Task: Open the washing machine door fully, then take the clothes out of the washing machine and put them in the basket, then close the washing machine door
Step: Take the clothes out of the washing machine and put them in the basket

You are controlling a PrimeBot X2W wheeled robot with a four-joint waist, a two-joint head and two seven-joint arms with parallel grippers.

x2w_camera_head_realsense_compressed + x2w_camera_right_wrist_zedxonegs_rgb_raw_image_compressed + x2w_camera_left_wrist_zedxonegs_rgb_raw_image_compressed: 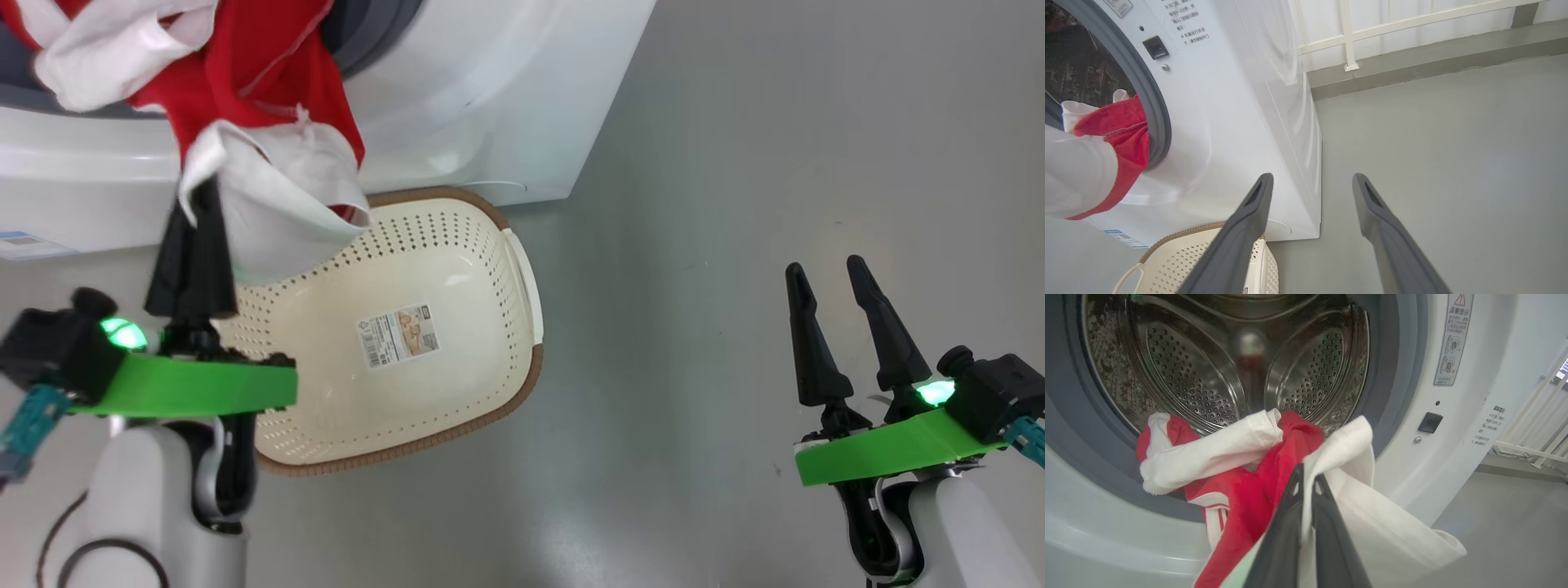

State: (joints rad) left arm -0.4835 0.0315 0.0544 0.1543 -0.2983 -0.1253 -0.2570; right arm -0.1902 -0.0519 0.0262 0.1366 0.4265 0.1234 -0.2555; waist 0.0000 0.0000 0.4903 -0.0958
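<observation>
My left gripper [204, 192] [1306, 477] is shut on a white fold of the clothes [269, 122] [1241, 473] [1106, 134], red and white fabric that trails out of the drum and over the grey rubber ring of the washing machine [506, 90] [1412, 469] [1229, 122]. The pinched fold hangs above the far left corner of the basket [498, 220] [1180, 253], which sits on the floor against the machine's front, a paper label on its bottom. Off to the right, my right gripper [826, 269] [1312, 181] stands open over bare floor. The washing machine door is out of view.
Grey floor [775, 163] spreads to the right of the machine and basket. A white railing [1412, 24] and a low kerb run along the back in the right wrist view. The door latch socket [1429, 422] sits on the machine's front, right of the drum opening.
</observation>
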